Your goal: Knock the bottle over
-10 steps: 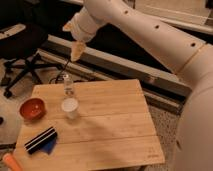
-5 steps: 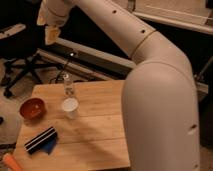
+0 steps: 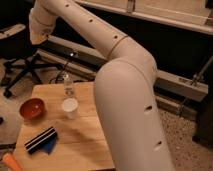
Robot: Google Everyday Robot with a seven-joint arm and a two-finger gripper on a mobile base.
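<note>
A: Where is the gripper (image 3: 37, 36)?
B: High at the left, off the table's far edge. I cannot tell whether it is open, but it is not holding anything.
A: And the bottle (image 3: 68, 85)?
B: It stands upright, below and to the right of the gripper, just behind the white cup (image 3: 70, 107).

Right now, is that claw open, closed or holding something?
Claw: cannot be told open or closed; it is high at the upper left, above and apart from the upright bottle.
</note>
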